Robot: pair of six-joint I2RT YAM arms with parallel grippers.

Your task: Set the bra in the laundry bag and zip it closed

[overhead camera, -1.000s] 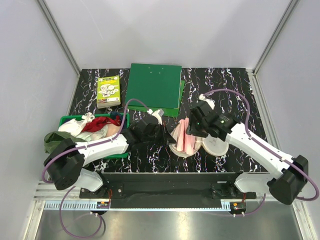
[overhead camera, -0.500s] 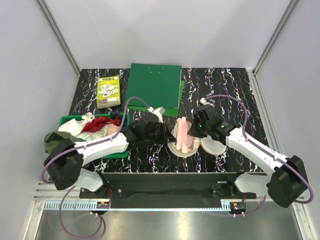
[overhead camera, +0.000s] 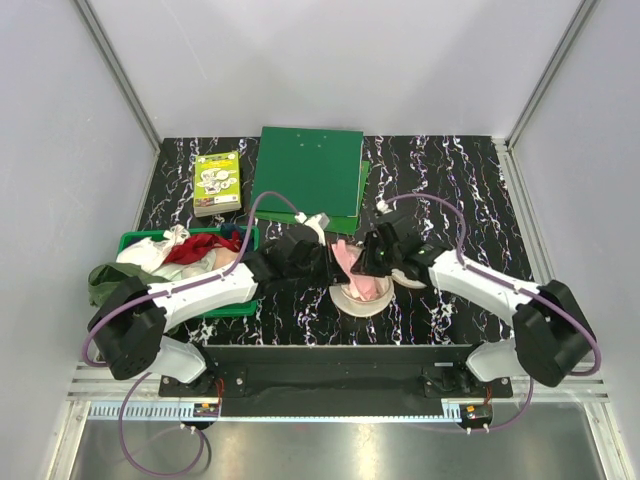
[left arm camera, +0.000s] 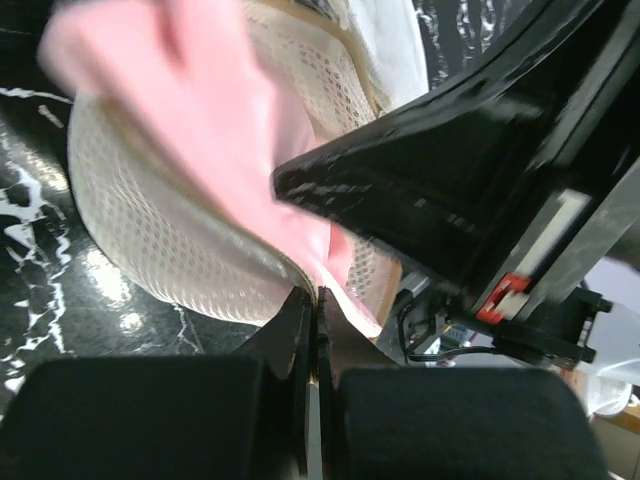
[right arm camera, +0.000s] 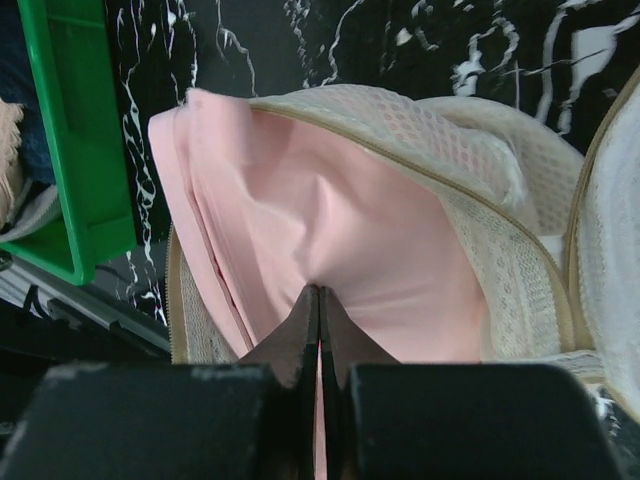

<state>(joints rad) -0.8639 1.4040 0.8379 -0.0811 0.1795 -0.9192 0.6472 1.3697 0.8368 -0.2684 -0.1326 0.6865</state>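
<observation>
Pink bra [right arm camera: 330,210] pinched in the right pincer [right arm camera: 318,292] over the mesh laundry bag [right arm camera: 500,255]; left pincer [left arm camera: 315,300] clamps its rim.

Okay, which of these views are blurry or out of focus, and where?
Top external: sharp, evenly lit. Left wrist: the bra smears at upper left, the left tool is soft up close, the laundry bag mesh is crisp. Right wrist: bra sharp, right tool blurred.

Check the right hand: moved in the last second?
Yes. The right hand, pinching the bra, moved left, from right of the green board's edge to below it.
</observation>
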